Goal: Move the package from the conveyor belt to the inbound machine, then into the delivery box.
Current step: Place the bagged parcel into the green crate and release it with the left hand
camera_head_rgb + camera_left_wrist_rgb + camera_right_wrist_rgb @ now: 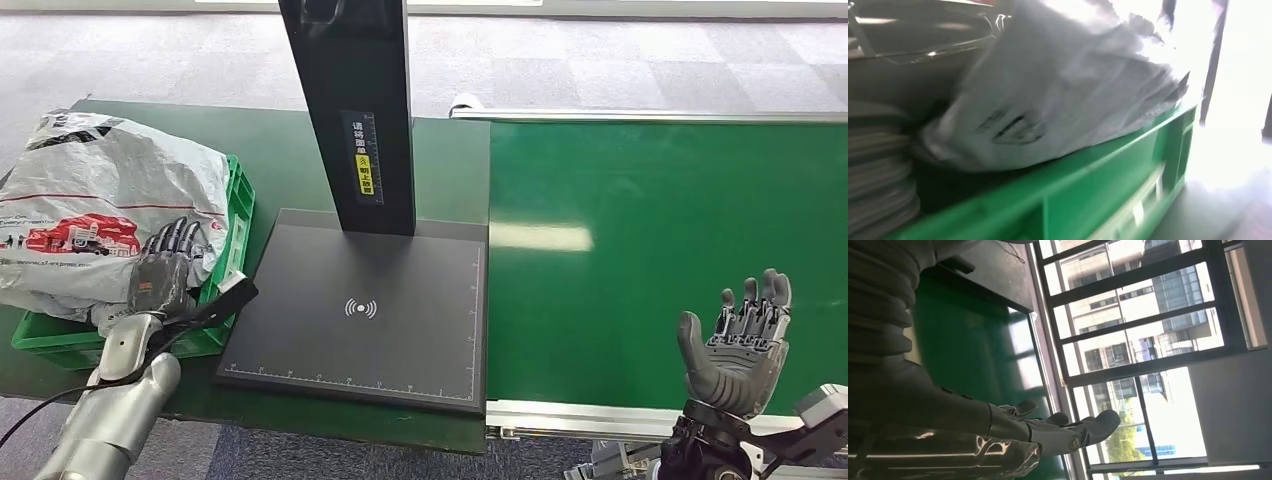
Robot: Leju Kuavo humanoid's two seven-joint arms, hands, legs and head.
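Observation:
The package [100,190], a crumpled white and grey plastic mailer with red print, lies in the green delivery box [238,210] at the table's left end and bulges over its rim. My left hand [165,262] lies against the package's near side with its fingers stretched out flat on the plastic. The left wrist view shows the package [1063,85] up close, resting on the green box wall [1108,175]. My right hand [740,345] is open and upright, holding nothing, over the near edge of the green conveyor belt [640,230].
The inbound machine's flat black scan plate [370,320] lies between box and belt, with its black column [355,110] rising behind. The belt's metal frame [580,415] runs along the near edge. Grey carpet [650,60] lies beyond. The right wrist view shows my right hand [1048,430] against windows.

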